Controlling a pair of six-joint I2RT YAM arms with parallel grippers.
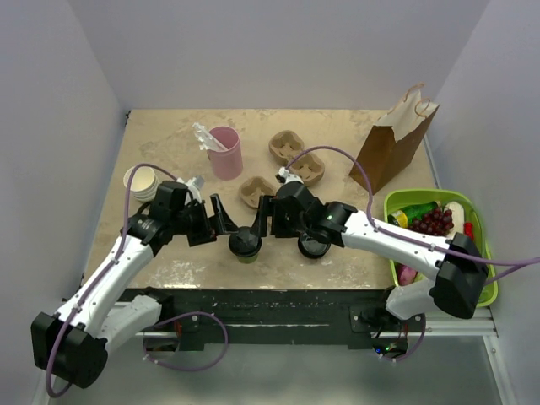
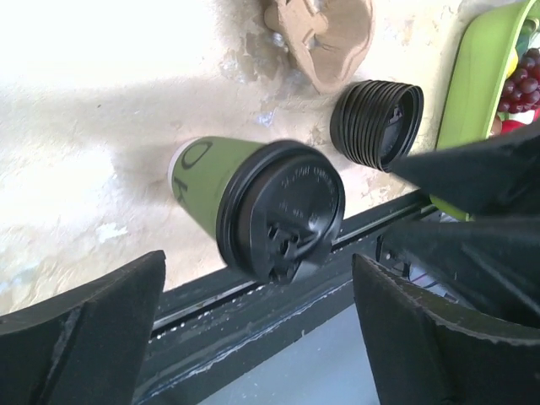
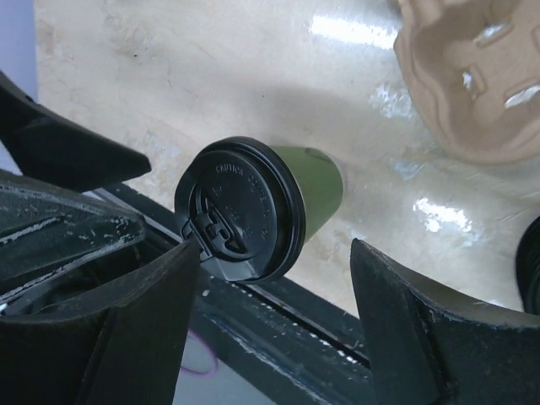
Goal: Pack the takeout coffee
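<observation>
I am holding my left gripper (image 1: 224,221) wide open and empty, just left of the takeout coffee (image 1: 245,244). My right gripper (image 1: 267,218) is standing less widely open, gripping nothing, just right of it. The takeout coffee is standing upright, lid on, at the middle of the worktop's (image 1: 169,135) near edge, touching neither gripper. A stack of black lids (image 1: 314,245) is lying just beside it.

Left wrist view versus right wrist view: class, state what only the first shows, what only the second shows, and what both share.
Only left wrist: the green basket holding grapes. Only right wrist: a strip of wall beyond the table edge. Both: the takeout coffee with its lid on, the table, and the left gripper and right gripper, both open.
</observation>
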